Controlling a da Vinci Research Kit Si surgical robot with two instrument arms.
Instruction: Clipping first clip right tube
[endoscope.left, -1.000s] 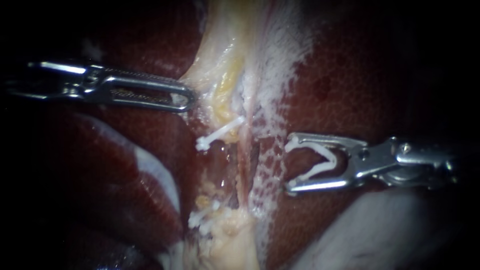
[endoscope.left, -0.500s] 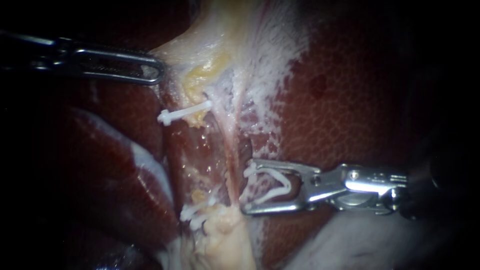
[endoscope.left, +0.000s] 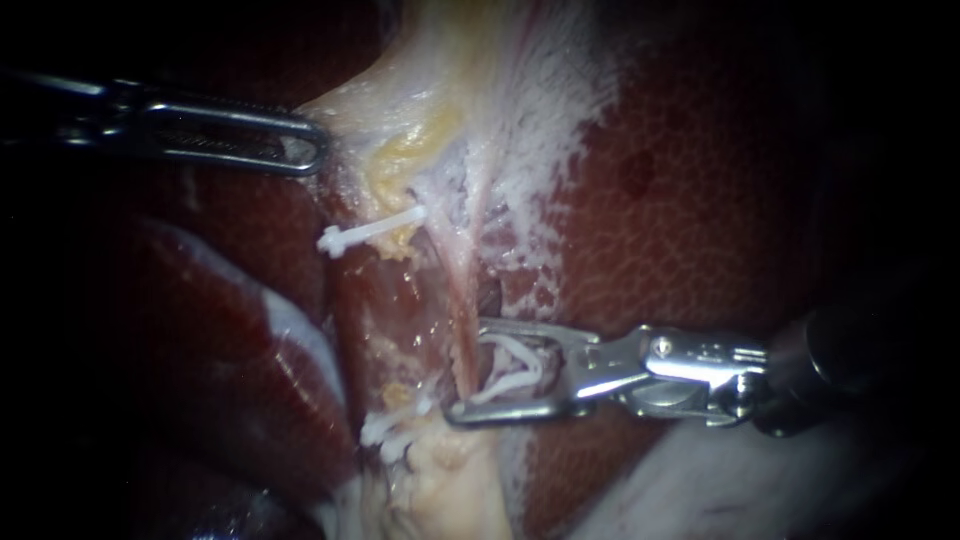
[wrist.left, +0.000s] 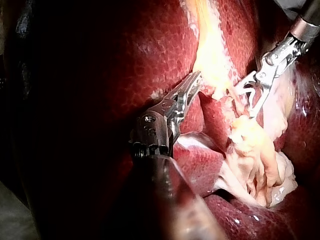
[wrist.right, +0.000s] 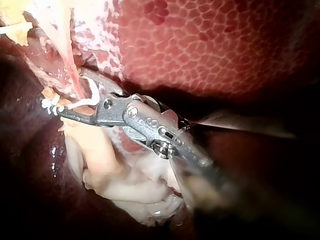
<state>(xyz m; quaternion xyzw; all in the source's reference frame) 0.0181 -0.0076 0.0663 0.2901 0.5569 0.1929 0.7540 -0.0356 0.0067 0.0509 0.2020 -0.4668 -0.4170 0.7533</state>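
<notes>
My right instrument (endoscope.left: 466, 370) comes in from the right, its jaws standing apart with a white clip (endoscope.left: 510, 365) held between them. The jaws straddle the thin pink right tube (endoscope.left: 463, 310), one on each side. In the right wrist view the same jaws (wrist.right: 75, 102) and clip (wrist.right: 91, 95) sit around that tube (wrist.right: 75, 82). My left instrument (endoscope.left: 305, 148) is shut on the pale yellowish tissue (endoscope.left: 400, 130) at the upper left and holds it stretched to the left. The left wrist view shows that grip (wrist.left: 194, 82).
A closed white clip (endoscope.left: 368, 234) sits on the tissue left of the tube, and more white clips (endoscope.left: 392, 428) lie lower by a pale fatty lump (endoscope.left: 450, 480). Dark red liver (endoscope.left: 700, 200) surrounds the field. A pale fold (endoscope.left: 730, 480) lies under the right shaft.
The left instrument pulled the pale tissue up and to the left, then held still. The right instrument moved left with its clip, and its jaws now straddle the tube.
</notes>
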